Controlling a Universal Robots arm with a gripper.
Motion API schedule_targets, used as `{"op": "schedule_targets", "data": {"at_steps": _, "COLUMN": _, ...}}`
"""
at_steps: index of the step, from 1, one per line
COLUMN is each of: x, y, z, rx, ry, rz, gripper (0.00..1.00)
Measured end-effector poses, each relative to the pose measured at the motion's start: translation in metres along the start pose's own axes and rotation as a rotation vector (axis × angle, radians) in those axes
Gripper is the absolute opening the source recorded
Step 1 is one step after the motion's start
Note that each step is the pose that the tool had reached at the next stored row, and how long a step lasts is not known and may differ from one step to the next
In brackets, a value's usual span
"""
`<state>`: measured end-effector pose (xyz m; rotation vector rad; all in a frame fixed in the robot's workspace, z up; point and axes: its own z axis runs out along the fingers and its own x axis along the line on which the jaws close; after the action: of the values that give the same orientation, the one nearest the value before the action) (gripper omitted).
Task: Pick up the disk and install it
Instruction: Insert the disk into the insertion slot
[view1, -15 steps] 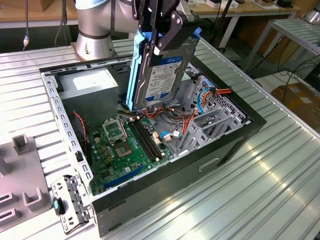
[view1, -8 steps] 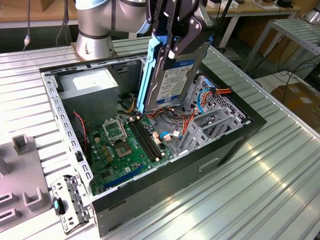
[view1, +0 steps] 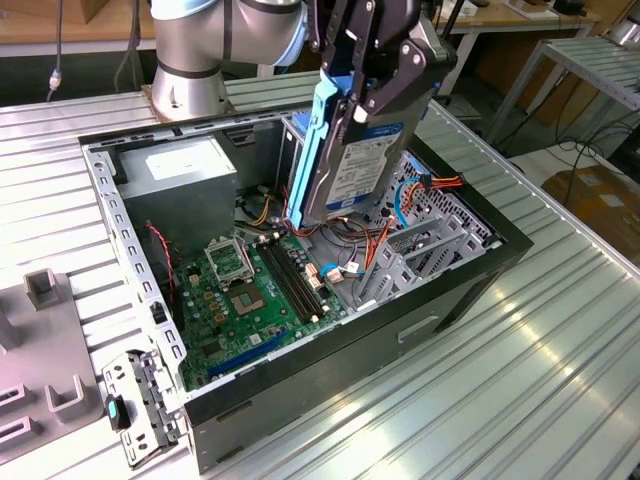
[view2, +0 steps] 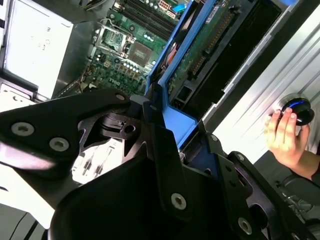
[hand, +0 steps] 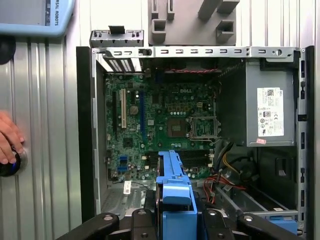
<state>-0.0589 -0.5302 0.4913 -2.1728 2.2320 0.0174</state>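
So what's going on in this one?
The arm's gripper is shut on the disk, holding it tilted on edge over the open case, its lower end near the cables beside the motherboard. It is not yet installed. A person's hand rests on a dark knob on the table outside the case.

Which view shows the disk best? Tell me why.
The exterior view: the disk hangs in the end effector, label visible. The second wrist view shows its circuit-board side; the first wrist view, its blue rail end.
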Motion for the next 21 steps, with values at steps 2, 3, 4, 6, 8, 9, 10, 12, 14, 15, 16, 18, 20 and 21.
{"op": "schedule_targets", "data": {"at_steps": 2, "x": 0.0041, "y": -0.0008, "z": 0.0000, "rx": -0.0001, "ry": 0.0001, "rz": 0.000, "gripper": 0.37}}
{"op": "schedule_targets", "data": {"at_steps": 3, "x": 0.0056, "y": -0.0011, "z": -0.0001, "rx": -0.0001, "ry": 0.0003, "rz": 0.000, "gripper": 0.37}}
{"op": "schedule_targets", "data": {"at_steps": 4, "x": 0.0071, "y": -0.0016, "z": 0.0000, "rx": -0.0001, "ry": 0.0001, "rz": 0.000, "gripper": 0.37}}
{"op": "schedule_targets", "data": {"at_steps": 6, "x": 0.0090, "y": -0.0028, "z": 0.0001, "rx": 0.0000, "ry": 0.0001, "rz": 0.000, "gripper": 0.37}}
{"op": "schedule_targets", "data": {"at_steps": 8, "x": 0.0098, "y": -0.0055, "z": 0.0003, "rx": 0.0000, "ry": 0.0000, "rz": 0.000, "gripper": 0.37}}
{"op": "schedule_targets", "data": {"at_steps": 9, "x": 0.0099, "y": -0.0076, "z": 0.0003, "rx": 0.0000, "ry": 0.0000, "rz": 0.000, "gripper": 0.37}}
{"op": "schedule_targets", "data": {"at_steps": 10, "x": 0.0099, "y": -0.0093, "z": 0.0004, "rx": 0.0000, "ry": 0.0000, "rz": 0.000, "gripper": 0.37}}
{"op": "schedule_targets", "data": {"at_steps": 12, "x": 0.0098, "y": -0.0138, "z": 0.0005, "rx": 0.0000, "ry": 0.0000, "rz": 0.000, "gripper": 0.37}}
{"op": "schedule_targets", "data": {"at_steps": 14, "x": 0.0097, "y": -0.0189, "z": 0.0005, "rx": 0.0000, "ry": 0.0001, "rz": 0.000, "gripper": 0.37}}
{"op": "schedule_targets", "data": {"at_steps": 15, "x": 0.0096, "y": -0.0219, "z": 0.0006, "rx": 0.0000, "ry": 0.0001, "rz": 0.000, "gripper": 0.37}}
{"op": "schedule_targets", "data": {"at_steps": 16, "x": 0.0096, "y": -0.0238, "z": 0.0007, "rx": 0.0000, "ry": 0.0000, "rz": 0.000, "gripper": 0.37}}
{"op": "schedule_targets", "data": {"at_steps": 18, "x": 0.0095, "y": -0.0277, "z": 0.0007, "rx": -0.0001, "ry": 0.0001, "rz": 0.000, "gripper": 0.37}}
{"op": "schedule_targets", "data": {"at_steps": 20, "x": 0.0094, "y": -0.0301, "z": 0.0007, "rx": -0.0001, "ry": 0.0001, "rz": 0.000, "gripper": 0.37}}
{"op": "schedule_targets", "data": {"at_steps": 21, "x": 0.0094, "y": -0.0304, "z": 0.0008, "rx": 0.0000, "ry": 0.0000, "rz": 0.000, "gripper": 0.37}}
